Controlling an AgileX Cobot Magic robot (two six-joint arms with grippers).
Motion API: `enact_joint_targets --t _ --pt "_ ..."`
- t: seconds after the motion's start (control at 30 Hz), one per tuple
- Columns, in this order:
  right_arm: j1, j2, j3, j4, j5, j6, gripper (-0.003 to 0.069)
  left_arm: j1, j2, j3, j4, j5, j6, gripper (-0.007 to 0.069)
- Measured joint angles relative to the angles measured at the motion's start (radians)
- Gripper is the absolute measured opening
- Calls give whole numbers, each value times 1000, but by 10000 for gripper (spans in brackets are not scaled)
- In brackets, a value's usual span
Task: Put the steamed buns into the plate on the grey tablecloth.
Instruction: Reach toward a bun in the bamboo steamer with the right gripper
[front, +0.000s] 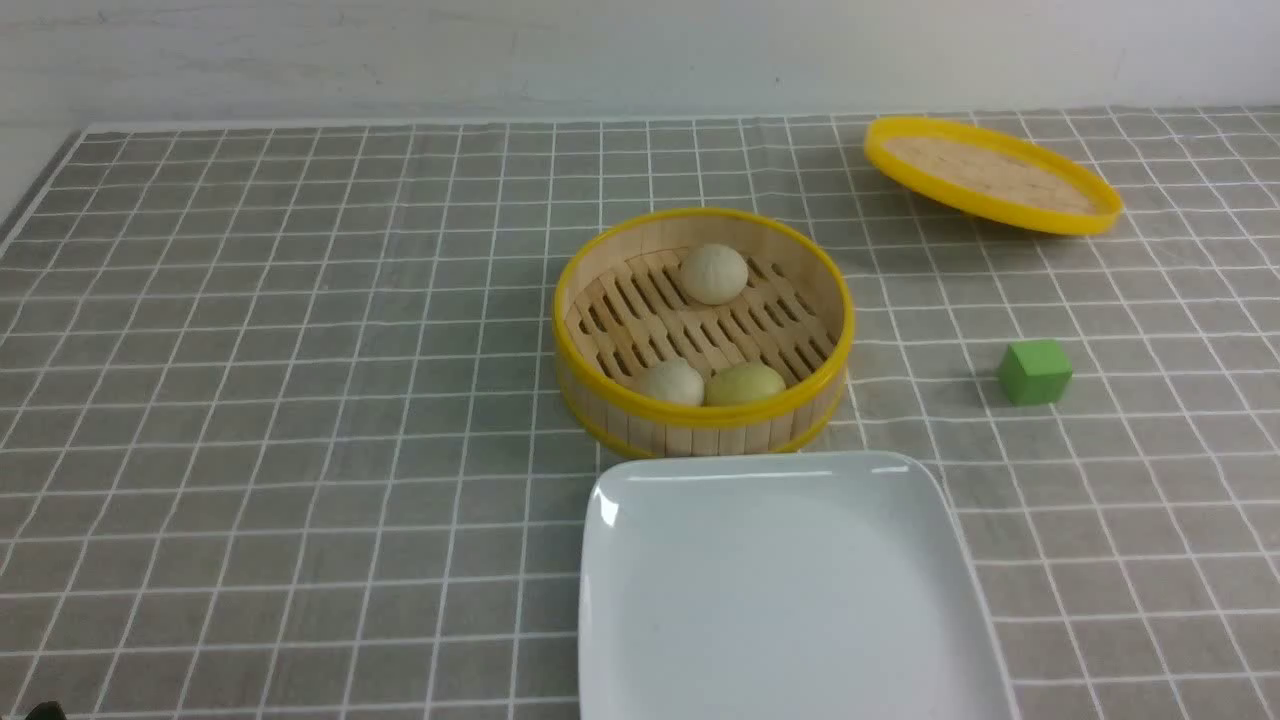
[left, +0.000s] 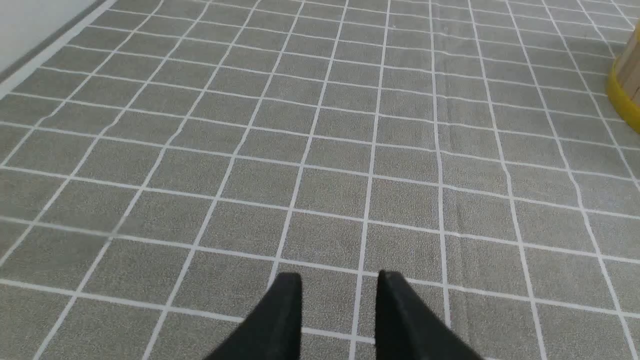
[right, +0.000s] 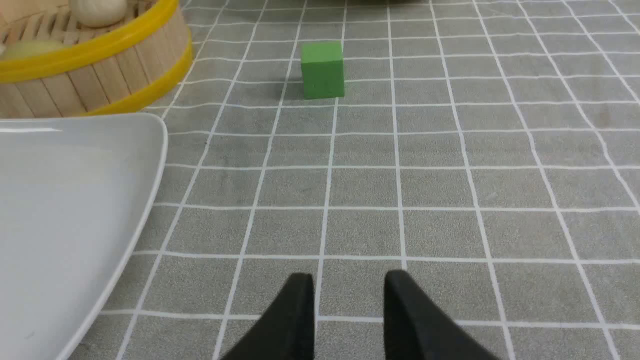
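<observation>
1. Three steamed buns (front: 714, 273) sat inside the bamboo steamer (front: 700, 425). One off-white bun was at its far side, and an off-white and a pale yellow one touched at its near wall.
2. The white plate (front: 780, 600) lay on the grey tablecloth (front: 250, 350) just in front of the steamer.
3. A green cube (front: 1034, 371) stood apart to the steamer's right. The yellow-rimmed lid (front: 990, 175) lay farther back on that side.
4. The left gripper (left: 339, 290) was over cloth well left of the steamer, its fingers narrowly parted and holding nothing.
5. The right gripper (right: 348, 290) was over cloth to the steamer's right, its fingers likewise narrowly parted and empty.
</observation>
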Motion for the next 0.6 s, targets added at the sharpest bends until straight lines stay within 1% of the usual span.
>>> enact_joint_targets --t 0.6 --pt "0 0 0 0 0 0 238 0 0 0 0 0 0 241"
